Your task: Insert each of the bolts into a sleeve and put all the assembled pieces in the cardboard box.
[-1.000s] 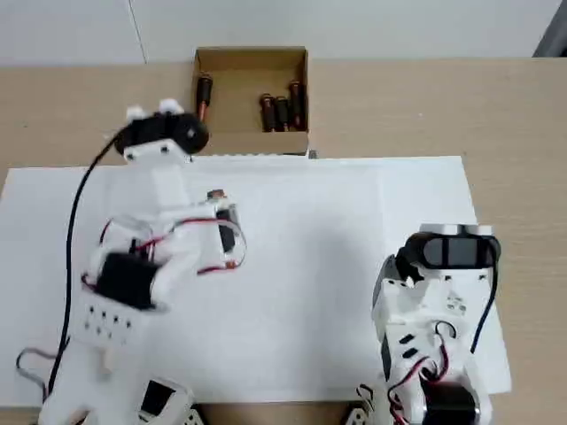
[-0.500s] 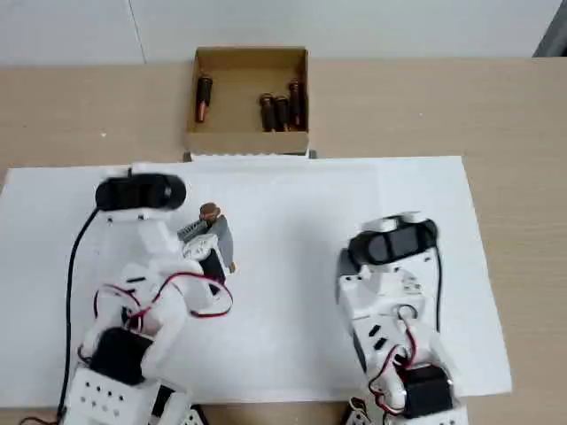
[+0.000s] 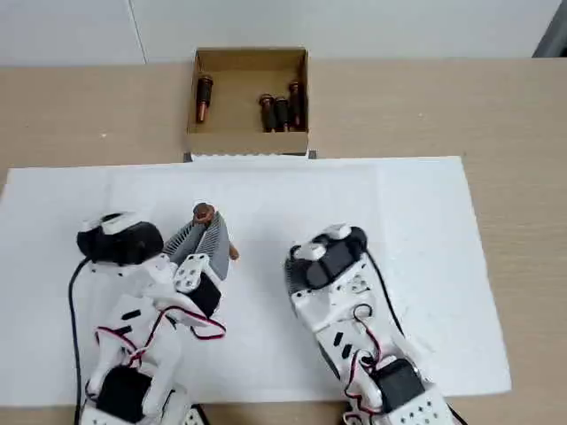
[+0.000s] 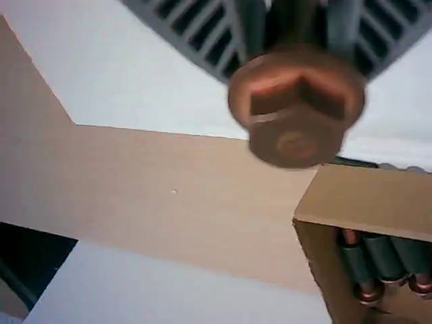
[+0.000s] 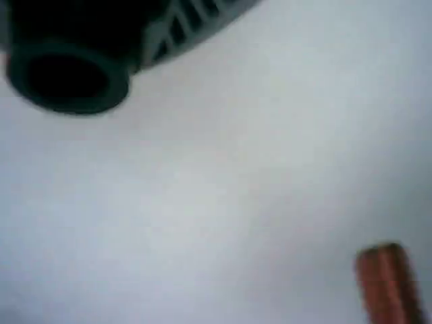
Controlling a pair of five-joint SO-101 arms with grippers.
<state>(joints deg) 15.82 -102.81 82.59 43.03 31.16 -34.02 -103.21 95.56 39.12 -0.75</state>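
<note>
My left gripper (image 3: 209, 237) is shut on a copper bolt (image 3: 205, 212) over the white sheet. The bolt's hex head (image 4: 297, 108) points toward the cardboard box (image 3: 248, 142), and its tip (image 3: 232, 254) sticks out on the near side. In the left wrist view the grey fingers (image 4: 196, 27) flank the bolt's shaft. The right arm (image 3: 332, 261) sits just right of the bolt, with its gripper tucked under the wrist. In the right wrist view my right gripper (image 5: 115, 30) holds a black sleeve (image 5: 67, 77), bore facing out, and the bolt's tip (image 5: 391, 287) shows a short way off.
The cardboard box (image 4: 364, 202) stands at the table's far edge with several assembled pieces (image 3: 282, 108) inside, one lying apart (image 3: 204, 97). White paper (image 3: 399, 212) covers the work area, with bare wooden table (image 3: 71, 115) around it.
The left arm drew back from the box toward the front, keeping the bolt. The right arm swung left toward the middle, ending close to the bolt.
</note>
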